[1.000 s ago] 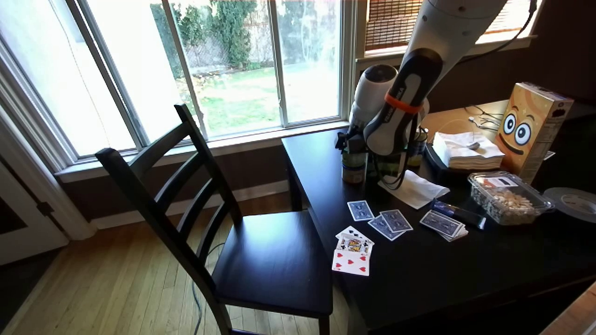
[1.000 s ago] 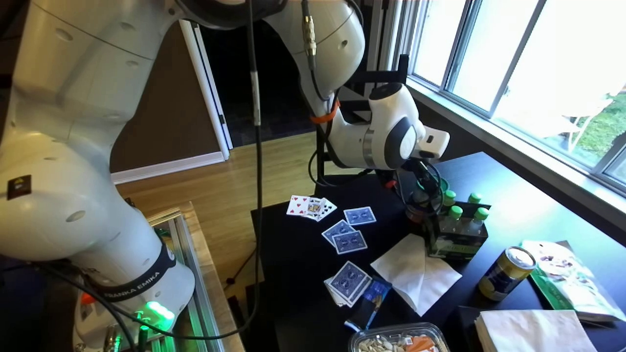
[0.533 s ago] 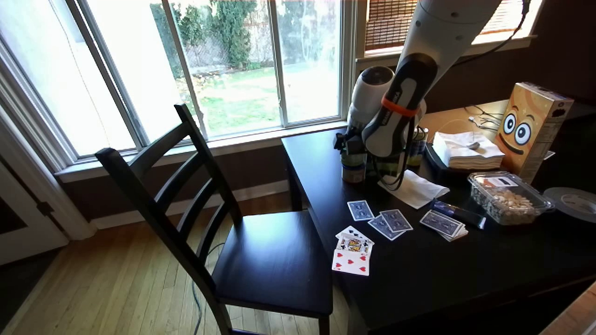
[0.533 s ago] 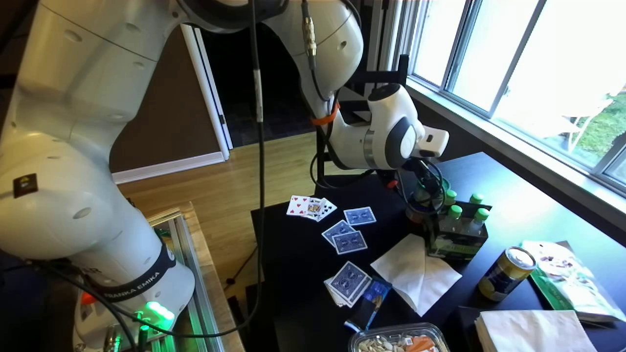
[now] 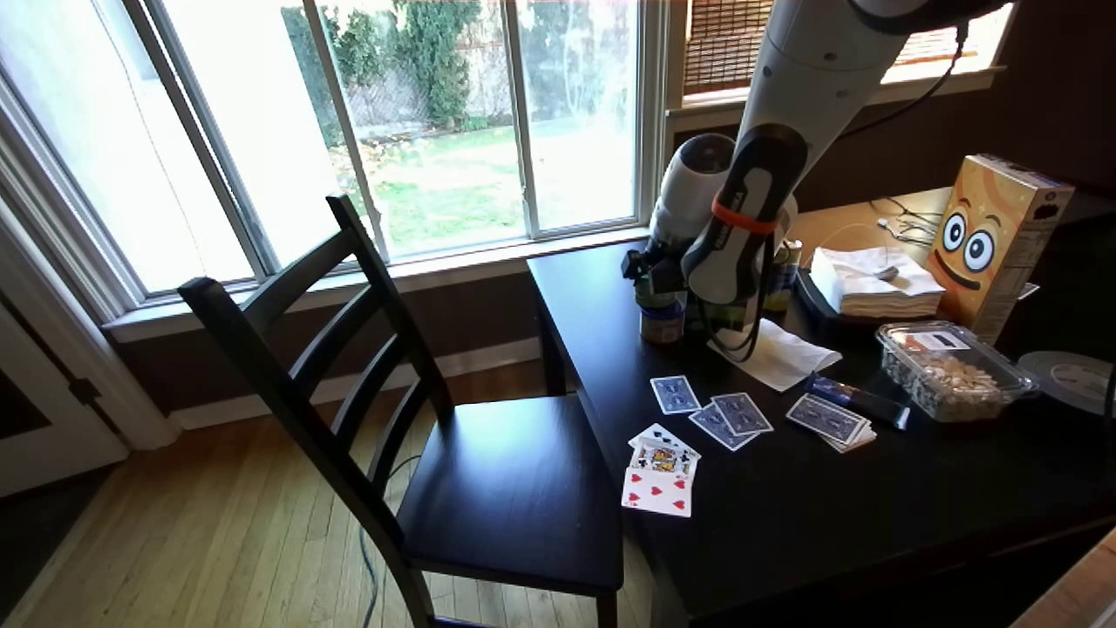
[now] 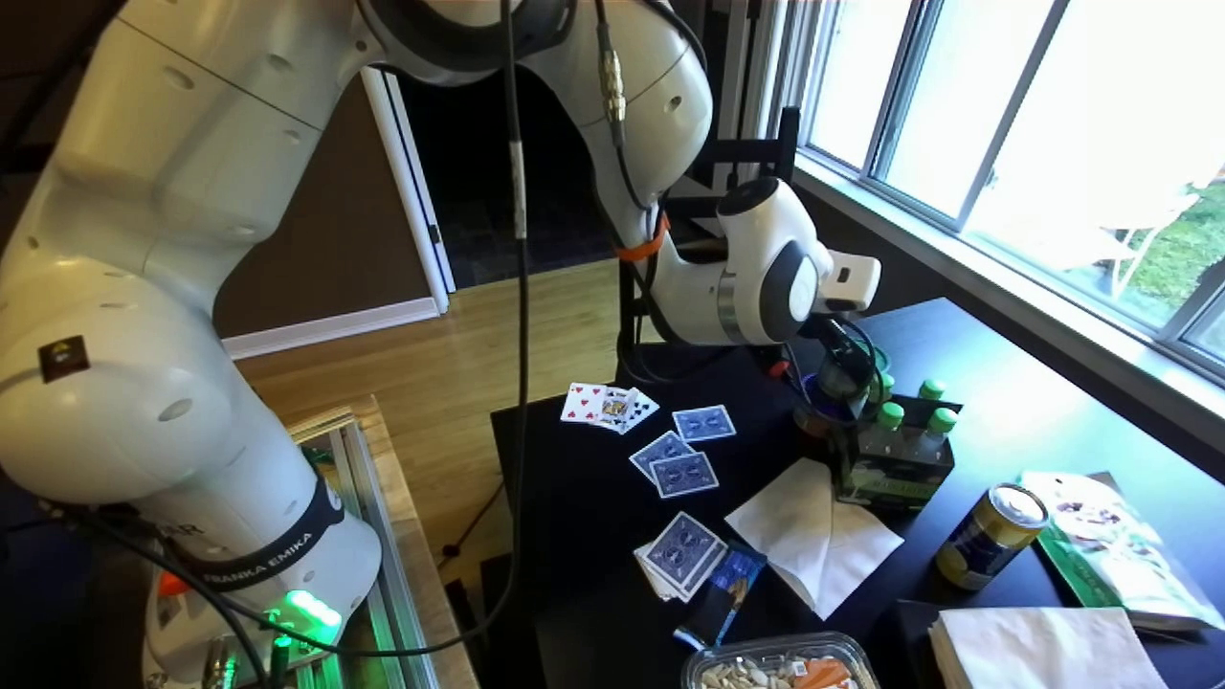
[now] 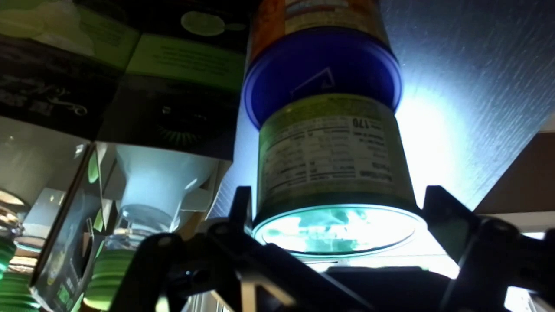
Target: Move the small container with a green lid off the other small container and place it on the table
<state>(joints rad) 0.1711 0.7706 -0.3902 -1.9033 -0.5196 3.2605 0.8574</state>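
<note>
The small container with a green lid [image 7: 329, 151] is between my gripper's fingers [image 7: 338, 195] in the wrist view; both fingers are open around its lid rim. Its base is over the lower container's blue lid [image 7: 321, 60], set off-centre and tilted; whether they still touch is unclear. In both exterior views, my open gripper [image 5: 654, 266] [image 6: 831, 330] is around the green-lidded container [image 5: 652, 296] [image 6: 847, 376] above the lower container [image 5: 663, 326] [image 6: 812, 419], which stands on the dark table [image 5: 785, 506] [image 6: 593, 517]. The arm and cables partly hide both containers.
A bottle carton with green caps [image 6: 895, 474] stands close beside the containers; it fills the wrist view's left side [image 7: 186, 65]. A napkin [image 6: 813, 536], playing cards [image 6: 684, 474], a can [image 6: 991, 536] and a clear nut tub [image 5: 950, 371] lie nearby. A chair [image 5: 514, 488] adjoins the table.
My gripper has shifted slightly with the green-lidded container, leftward in an exterior view. The container has slid and tilted relative to the lower one, and more of the blue lid shows.
</note>
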